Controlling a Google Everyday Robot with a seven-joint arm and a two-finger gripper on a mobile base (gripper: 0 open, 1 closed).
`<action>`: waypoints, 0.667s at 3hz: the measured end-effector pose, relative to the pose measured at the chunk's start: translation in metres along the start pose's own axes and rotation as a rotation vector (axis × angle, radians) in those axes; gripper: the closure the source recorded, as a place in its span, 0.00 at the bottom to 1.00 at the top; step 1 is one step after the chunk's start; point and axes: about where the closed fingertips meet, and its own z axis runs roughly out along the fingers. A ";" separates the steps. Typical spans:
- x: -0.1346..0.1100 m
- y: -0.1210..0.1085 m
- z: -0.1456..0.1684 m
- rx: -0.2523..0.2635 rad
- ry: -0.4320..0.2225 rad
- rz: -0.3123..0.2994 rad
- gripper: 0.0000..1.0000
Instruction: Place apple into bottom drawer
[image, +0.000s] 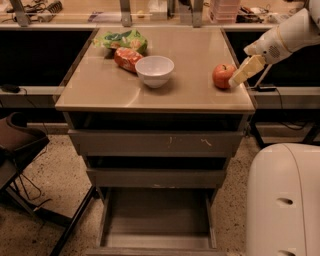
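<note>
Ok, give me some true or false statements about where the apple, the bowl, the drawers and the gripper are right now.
1. The small round red-orange apple lies in the bottom grey metal drawer. False: it sits on the tan cabinet top, near one side edge.
2. The bottom drawer is pulled out. True.
3. The gripper is close beside the apple, low over the cabinet top. True.
4. The round white bowl holds the apple. False: the bowl stands apart from the apple.
5. The orange-red snack packet lies next to the bowl. True.
</note>
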 end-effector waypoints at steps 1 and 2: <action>0.001 -0.001 0.003 -0.002 0.000 0.002 0.00; -0.002 0.004 0.018 -0.034 -0.001 -0.001 0.00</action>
